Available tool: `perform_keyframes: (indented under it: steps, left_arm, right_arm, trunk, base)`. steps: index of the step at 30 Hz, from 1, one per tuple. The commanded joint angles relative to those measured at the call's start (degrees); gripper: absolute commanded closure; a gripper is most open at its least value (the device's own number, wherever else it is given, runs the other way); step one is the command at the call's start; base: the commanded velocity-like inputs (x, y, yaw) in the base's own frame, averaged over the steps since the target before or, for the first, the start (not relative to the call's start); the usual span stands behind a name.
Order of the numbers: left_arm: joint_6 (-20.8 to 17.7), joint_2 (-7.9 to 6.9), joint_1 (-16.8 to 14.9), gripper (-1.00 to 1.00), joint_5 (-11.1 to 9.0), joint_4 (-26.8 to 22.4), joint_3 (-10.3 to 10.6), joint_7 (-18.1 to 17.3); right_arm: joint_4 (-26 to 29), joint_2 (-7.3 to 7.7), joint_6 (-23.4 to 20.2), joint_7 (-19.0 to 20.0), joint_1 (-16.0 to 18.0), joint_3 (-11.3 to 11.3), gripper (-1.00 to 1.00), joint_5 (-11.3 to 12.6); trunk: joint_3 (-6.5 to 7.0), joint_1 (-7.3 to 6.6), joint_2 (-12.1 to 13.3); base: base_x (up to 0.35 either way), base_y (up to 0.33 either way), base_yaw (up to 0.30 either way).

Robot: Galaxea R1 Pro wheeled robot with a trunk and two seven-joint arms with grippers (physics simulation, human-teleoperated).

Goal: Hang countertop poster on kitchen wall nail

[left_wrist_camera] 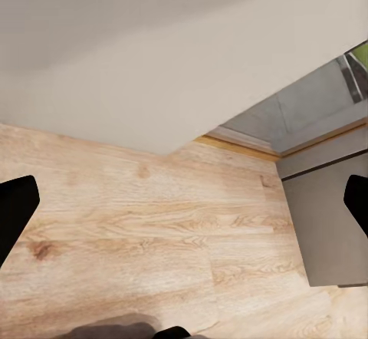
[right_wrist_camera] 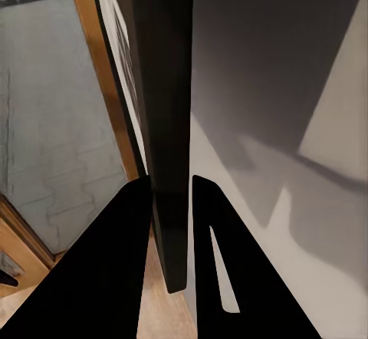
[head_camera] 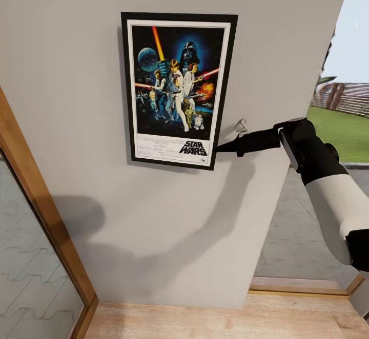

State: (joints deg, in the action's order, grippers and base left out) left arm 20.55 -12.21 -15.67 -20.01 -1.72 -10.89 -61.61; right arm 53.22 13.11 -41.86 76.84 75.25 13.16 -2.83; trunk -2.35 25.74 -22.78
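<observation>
One right claw [head_camera: 221, 148] pinching poster [head_camera: 177, 88] edge against wall [head_camera: 77, 124]

You had one poster [head_camera: 178, 89] on one grey wall [head_camera: 66, 98], one wall hook [head_camera: 241, 125], two grippers, right gripper [head_camera: 219, 148] and left gripper [left_wrist_camera: 184, 201], and two wood-framed glass panels [head_camera: 31, 272].

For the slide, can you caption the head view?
Right hand pinches the poster's lower right corner against the grey wall.

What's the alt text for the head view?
A framed Star Wars poster sits against a grey wall, its lower right corner pinched by the right gripper. A wall hook sits beside that corner.
</observation>
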Motion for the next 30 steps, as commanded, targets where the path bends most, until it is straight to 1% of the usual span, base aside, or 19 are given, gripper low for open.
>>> perform_keyframes:
  steps: [1,9,15,21,30]
  left_arm:
    - [0.28,-0.01,-0.06,-1.0,0.41,0.05,-0.45,-0.16]
    - [0.28,-0.01,-0.08,-1.0,0.41,0.05,-0.45,-0.18]
    - [0.32,-0.01,-0.06,-1.0,0.41,0.05,-0.45,-0.18]
    - [0.36,-0.01,-0.06,-1.0,0.41,0.05,-0.45,-0.18]
    - [0.37,-0.06,-0.06,-1.0,0.41,0.05,-0.45,-0.18]
  right_arm:
    - [0.05,0.01,-0.59,0.36,0.07,0.02,1.0,-0.25]
    - [0.05,0.0,-0.59,0.33,0.07,0.07,1.0,-0.25]
    - [0.05,-0.01,-0.59,0.33,0.07,0.09,1.0,-0.25]
    - [0.05,-0.01,-0.59,0.33,0.07,0.08,1.0,-0.25]
    - [0.05,-0.01,-0.59,0.33,0.07,0.09,1.0,-0.25]
  trunk:
    - [-0.14,0.04,-0.14]
    - [-0.14,0.04,-0.14]
    - [-0.14,0.04,-0.14]
    - [-0.14,0.04,-0.14]
    - [-0.14,0.04,-0.14]
  base:
    - [0.0,0.0,0.0]
    - [0.006,0.005,0.0]
    - [0.1,0.085,0.0]
    - [0.017,0.026,0.0]
    - [0.019,0.088,0.0]
